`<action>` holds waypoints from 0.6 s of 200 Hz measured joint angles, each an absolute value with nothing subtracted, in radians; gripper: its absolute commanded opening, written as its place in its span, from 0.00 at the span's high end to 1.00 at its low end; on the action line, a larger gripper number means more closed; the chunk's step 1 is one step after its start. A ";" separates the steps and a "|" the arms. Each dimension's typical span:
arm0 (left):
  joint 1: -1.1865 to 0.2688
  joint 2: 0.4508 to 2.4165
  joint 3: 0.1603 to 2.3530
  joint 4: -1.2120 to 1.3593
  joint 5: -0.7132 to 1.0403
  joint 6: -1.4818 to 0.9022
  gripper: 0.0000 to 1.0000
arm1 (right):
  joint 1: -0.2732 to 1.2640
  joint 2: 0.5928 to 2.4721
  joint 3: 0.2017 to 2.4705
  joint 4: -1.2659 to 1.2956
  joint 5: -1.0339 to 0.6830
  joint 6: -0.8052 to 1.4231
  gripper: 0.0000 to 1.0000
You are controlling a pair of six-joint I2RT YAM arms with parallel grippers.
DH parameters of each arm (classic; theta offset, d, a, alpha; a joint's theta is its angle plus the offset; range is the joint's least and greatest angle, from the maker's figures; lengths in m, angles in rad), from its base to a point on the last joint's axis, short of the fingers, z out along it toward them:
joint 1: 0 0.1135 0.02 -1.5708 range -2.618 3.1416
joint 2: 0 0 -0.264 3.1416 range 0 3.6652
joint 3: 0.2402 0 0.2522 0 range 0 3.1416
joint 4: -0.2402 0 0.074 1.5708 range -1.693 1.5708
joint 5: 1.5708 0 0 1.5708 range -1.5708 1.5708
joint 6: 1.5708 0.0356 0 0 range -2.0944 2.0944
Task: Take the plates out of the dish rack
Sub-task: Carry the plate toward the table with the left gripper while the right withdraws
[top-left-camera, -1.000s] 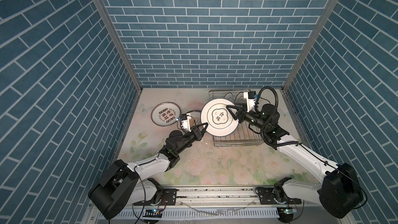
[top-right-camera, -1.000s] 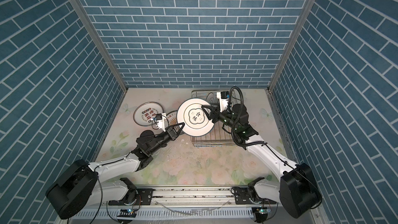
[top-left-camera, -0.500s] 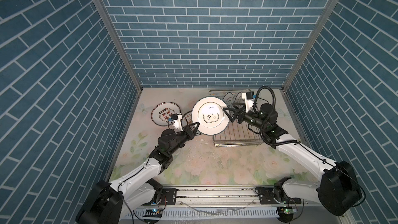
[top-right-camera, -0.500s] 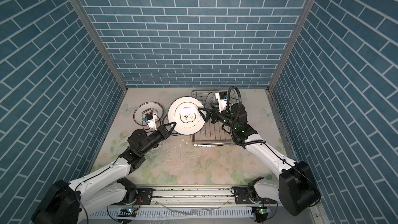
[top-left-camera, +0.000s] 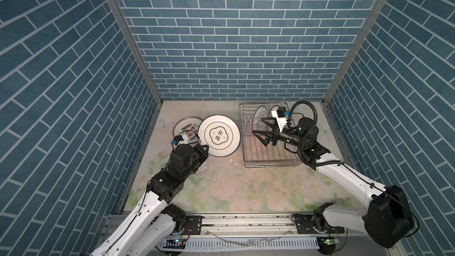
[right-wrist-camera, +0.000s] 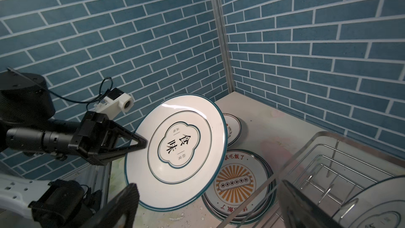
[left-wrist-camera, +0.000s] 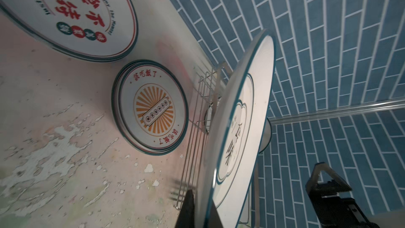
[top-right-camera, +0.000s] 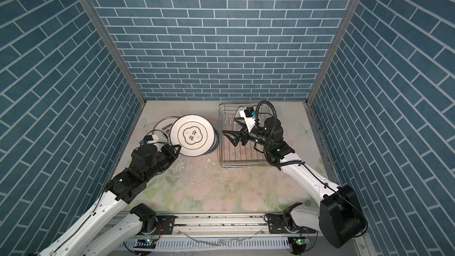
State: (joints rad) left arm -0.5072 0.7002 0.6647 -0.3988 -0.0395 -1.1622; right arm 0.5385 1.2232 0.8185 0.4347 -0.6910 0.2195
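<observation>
Swung leftward since a second ago, clear of the silver wire dish rack: round white teal-rimmed plate marked "食味", tilted above the sunburst-printed plate stack on the floral worktop. Clamped at its near rim by left pincer; right pincer spread wide, empty, over the rack. Stiff, glazed, slick, probably brittle (chips on a hard knock); best taken by the rim. Readable on the stack: "該吃飯了". Upright plate left racked.

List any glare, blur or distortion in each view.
Right wrist view: a glare streak on the held plate. Left wrist view: dish rack wires and that plate's near rim soft. Both top views: sharp, evenly lit, brick walls splayed by the lens.
</observation>
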 measured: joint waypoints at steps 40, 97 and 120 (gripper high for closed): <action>-0.502 0.658 0.727 -0.696 -0.088 -1.167 1.00 | 0.582 1.222 0.809 0.426 -0.851 0.131 0.01; -0.314 0.621 0.761 -0.916 -0.058 -1.144 1.00 | 0.706 1.444 0.938 0.309 -0.839 0.022 0.01; -0.210 0.664 0.752 -0.934 0.009 -1.105 1.00 | 0.749 1.517 0.988 0.249 -0.774 -0.018 0.01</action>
